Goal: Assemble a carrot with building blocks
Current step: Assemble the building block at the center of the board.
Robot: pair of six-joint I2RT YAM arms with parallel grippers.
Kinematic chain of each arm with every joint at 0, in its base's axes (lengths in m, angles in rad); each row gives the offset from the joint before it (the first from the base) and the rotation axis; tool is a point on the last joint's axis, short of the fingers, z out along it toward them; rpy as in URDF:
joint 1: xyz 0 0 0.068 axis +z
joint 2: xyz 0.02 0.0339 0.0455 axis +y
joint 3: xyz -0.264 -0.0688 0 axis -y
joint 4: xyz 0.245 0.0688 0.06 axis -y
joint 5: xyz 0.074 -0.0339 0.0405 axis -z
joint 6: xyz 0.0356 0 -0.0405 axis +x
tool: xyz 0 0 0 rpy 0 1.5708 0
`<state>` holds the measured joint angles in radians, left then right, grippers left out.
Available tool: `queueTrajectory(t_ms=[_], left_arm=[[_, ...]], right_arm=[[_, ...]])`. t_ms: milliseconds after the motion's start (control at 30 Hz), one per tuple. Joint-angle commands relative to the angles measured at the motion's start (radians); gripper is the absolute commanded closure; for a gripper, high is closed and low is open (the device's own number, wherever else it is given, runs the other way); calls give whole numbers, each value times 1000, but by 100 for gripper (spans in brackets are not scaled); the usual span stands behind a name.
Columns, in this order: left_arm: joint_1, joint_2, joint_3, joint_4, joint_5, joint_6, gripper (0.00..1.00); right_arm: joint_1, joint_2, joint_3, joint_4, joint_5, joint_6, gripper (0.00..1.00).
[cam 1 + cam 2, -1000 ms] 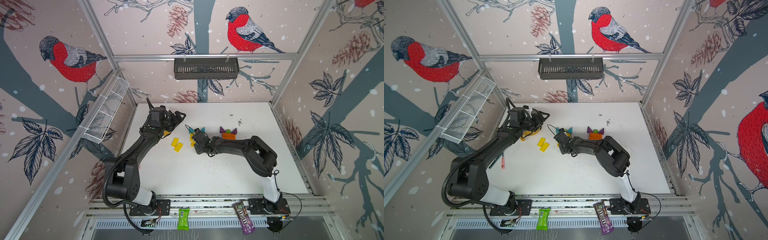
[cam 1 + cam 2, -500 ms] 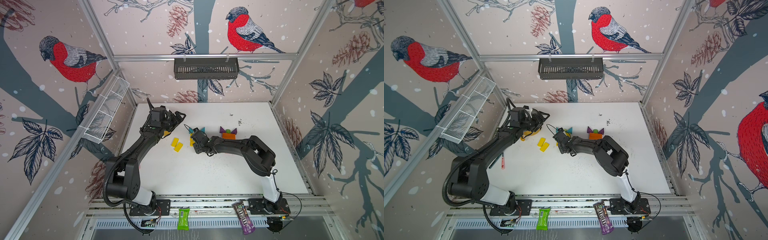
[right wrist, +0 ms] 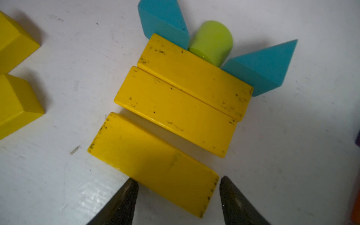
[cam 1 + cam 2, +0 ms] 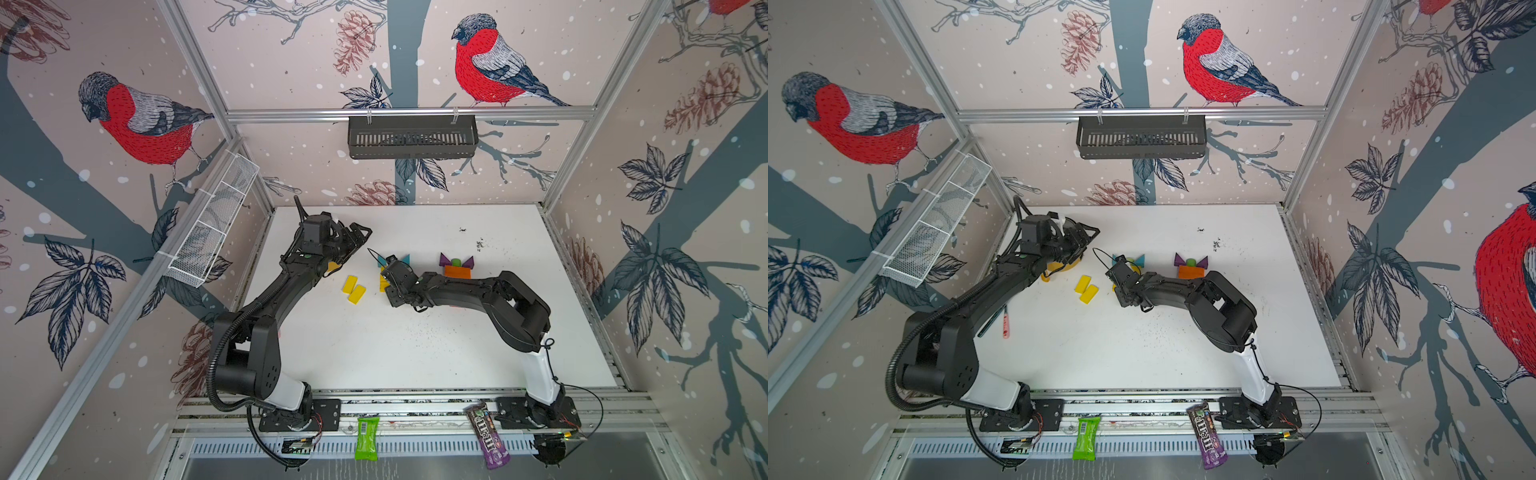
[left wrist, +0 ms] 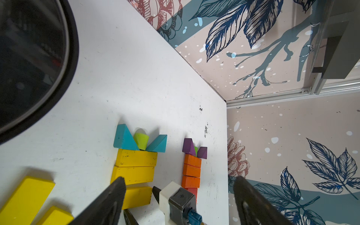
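Note:
Two yellow bars (image 3: 194,78) lie side by side below two teal triangles (image 3: 261,68) and a lime-green piece (image 3: 212,41). A third yellow bar (image 3: 153,163) lies flat just below them, slightly skewed, with a thin gap. My right gripper (image 3: 178,180) is open around this bar's end; one fingertip (image 3: 130,187) is at its edge and the other stands a little off. An orange carrot (image 4: 457,272) with purple triangles lies to the right. Two loose yellow blocks (image 4: 353,289) lie to the left. My left gripper (image 4: 359,237) hovers open and empty at the back left.
A yellow pot (image 4: 1059,270) with a dark lid (image 5: 29,68) sits under the left arm. A red pen-like thing (image 4: 1005,326) lies near the left edge. Candy wrappers (image 4: 367,438) hang on the front rail. A black basket (image 4: 411,137) hangs on the back wall.
The right jaws have widened off the third yellow bar, which now rests on the table. The left arm has not moved.

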<state>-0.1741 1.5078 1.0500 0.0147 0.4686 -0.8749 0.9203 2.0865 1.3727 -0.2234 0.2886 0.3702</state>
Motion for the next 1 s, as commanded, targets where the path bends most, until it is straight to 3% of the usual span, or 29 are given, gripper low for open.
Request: queueTrajectory(t_ms=[0,967], left_arm=[[-2,2,6,25,6,7,12],[-8,6,7,23,3,8,13]], right_arm=[[1,-14,-6,-12,20,0,30],[-25,-27,-29,-27,49,7,26]])
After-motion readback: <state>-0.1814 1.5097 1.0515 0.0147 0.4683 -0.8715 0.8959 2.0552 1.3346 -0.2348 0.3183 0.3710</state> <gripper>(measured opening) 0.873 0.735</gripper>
